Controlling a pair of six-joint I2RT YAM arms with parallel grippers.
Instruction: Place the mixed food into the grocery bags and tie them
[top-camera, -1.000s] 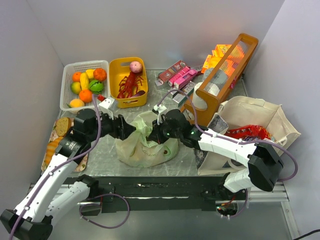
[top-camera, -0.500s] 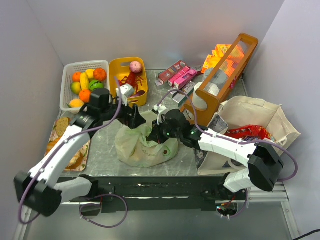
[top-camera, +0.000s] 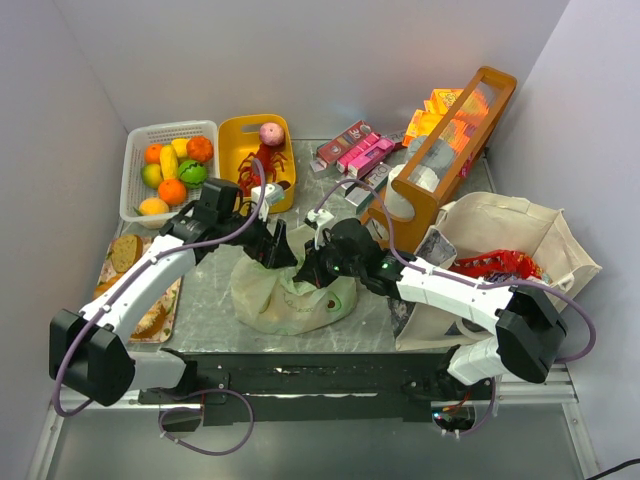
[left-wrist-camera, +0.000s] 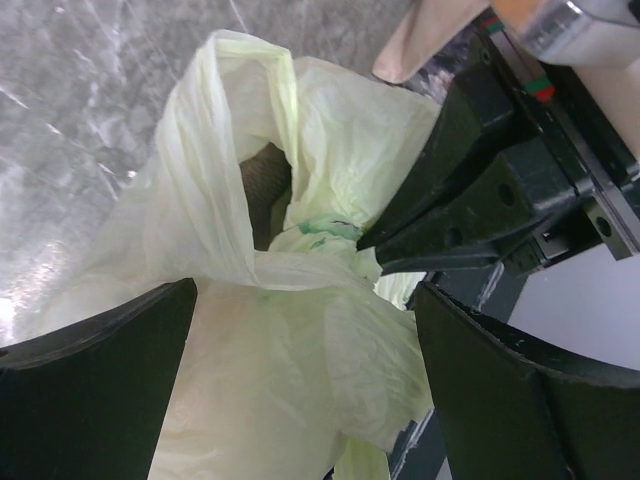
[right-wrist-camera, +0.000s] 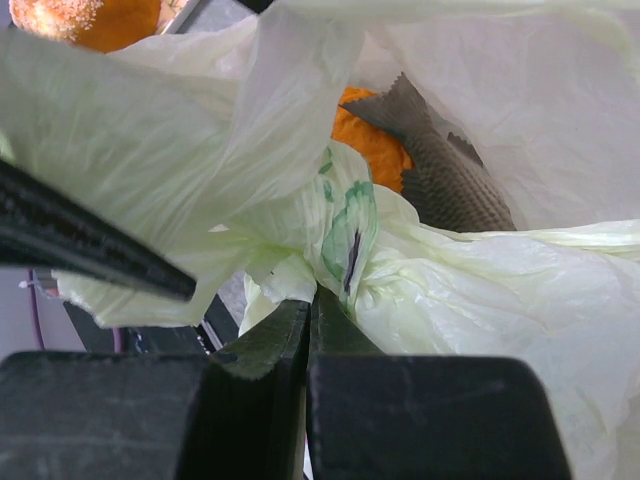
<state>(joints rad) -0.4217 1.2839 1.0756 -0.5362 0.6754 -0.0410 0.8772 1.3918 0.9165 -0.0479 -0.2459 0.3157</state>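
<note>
— Where's the plastic bag?
— The pale green bag (top-camera: 290, 295) sits slumped on the table (top-camera: 200, 310), just below the middle of the overhead view, between the two arms.

— Is anything holding it?
— The right gripper (top-camera: 310, 268) is. Its fingers are pressed together on a twisted bunch of plastic at the bag's top. In its own wrist view the tips meet on the film at lower centre, beside a green printed mark.

— And the other one?
— The left gripper (top-camera: 281, 250) hangs over the bag's upper left edge with its jaws spread wide. In its wrist view the two dark fingers (left-wrist-camera: 100, 370) fill the bottom corners with the bag showing between them. I can't tell whether they touch the plastic. The right gripper's black fingers reach in from the upper right onto the gathered neck.

— Anything inside?
— Through the opening, in the upper middle of the right wrist view, there's an orange thing (right-wrist-camera: 372, 148) with a grey-brown scaly thing (right-wrist-camera: 440, 175) against it. I can't tell what they are.

— The second bag?
— The beige canvas tote (top-camera: 505, 225) stands open at the right of the overhead view, with a shiny red packet (top-camera: 495, 265) inside.

— What else?
— There's toy fruit (top-camera: 172, 190) in a white basket (top-camera: 170, 127) at upper left and a red lobster (top-camera: 260, 168) in the yellow basket (top-camera: 228, 160) beside it. Bread (top-camera: 125, 252) lies at the left edge.
</note>
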